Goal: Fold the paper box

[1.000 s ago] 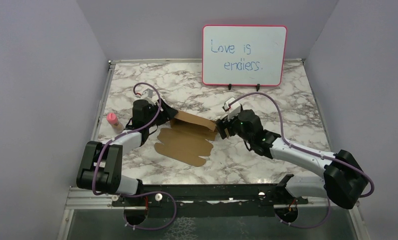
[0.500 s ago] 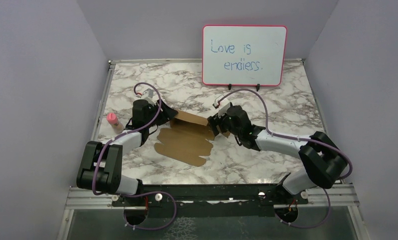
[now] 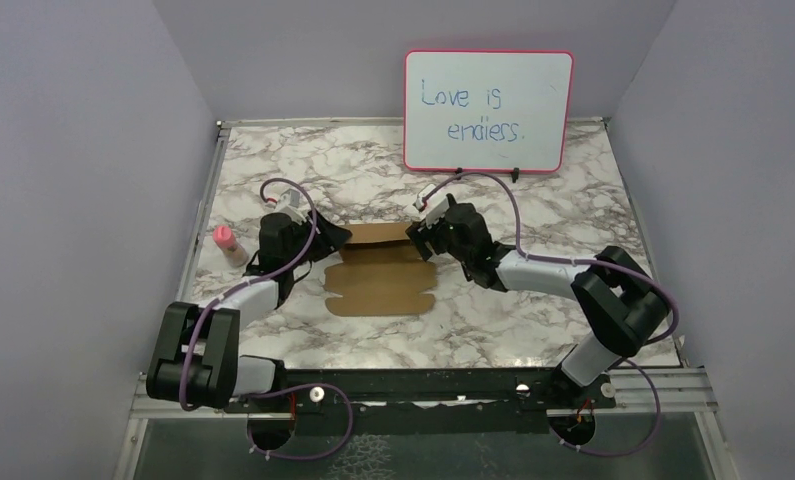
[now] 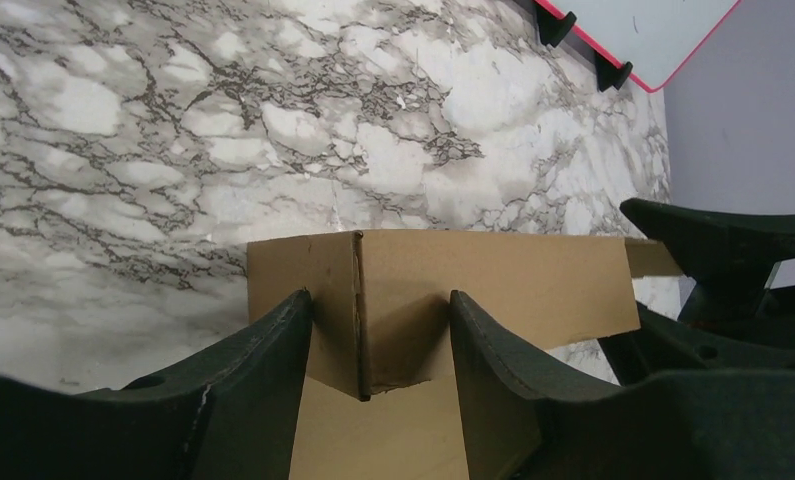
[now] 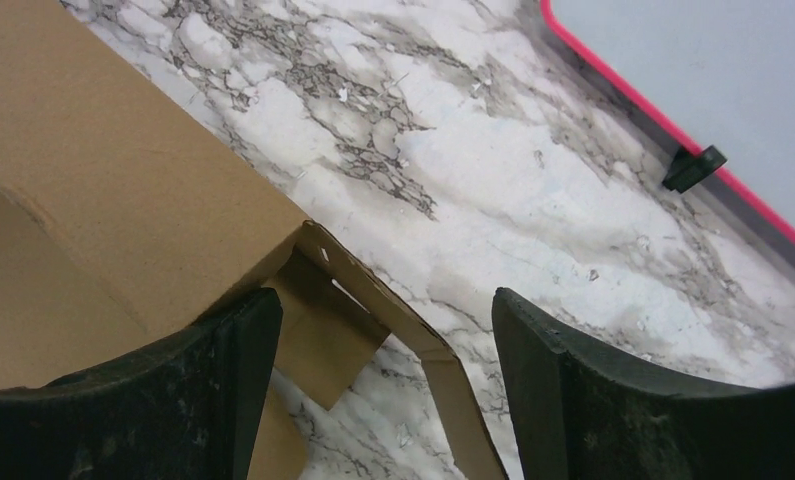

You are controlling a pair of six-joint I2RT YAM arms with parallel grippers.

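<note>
The paper box [image 3: 378,285] is a brown die-cut sheet lying flat mid-table, its back wall [image 3: 378,236] folded upright. My left gripper [image 3: 339,240] is at the wall's left end. In the left wrist view its jaws [image 4: 378,300] are closed on the folded corner of the box [image 4: 493,280], one finger on the side tab and one on the wall. My right gripper [image 3: 419,240] is at the wall's right end. In the right wrist view it [image 5: 385,300] is open, and the box's end flaps [image 5: 123,180] hang loose between the fingers.
A pink-framed whiteboard [image 3: 488,110] stands at the back of the table. It also shows in the left wrist view [image 4: 663,30] and the right wrist view [image 5: 713,70]. A small pink-capped bottle [image 3: 226,243] stands near the left edge, beside my left arm.
The box has turned from skewed to square with the table edge. My right gripper has moved left and back to the wall's right end. My left gripper shifted with the box's corner.
</note>
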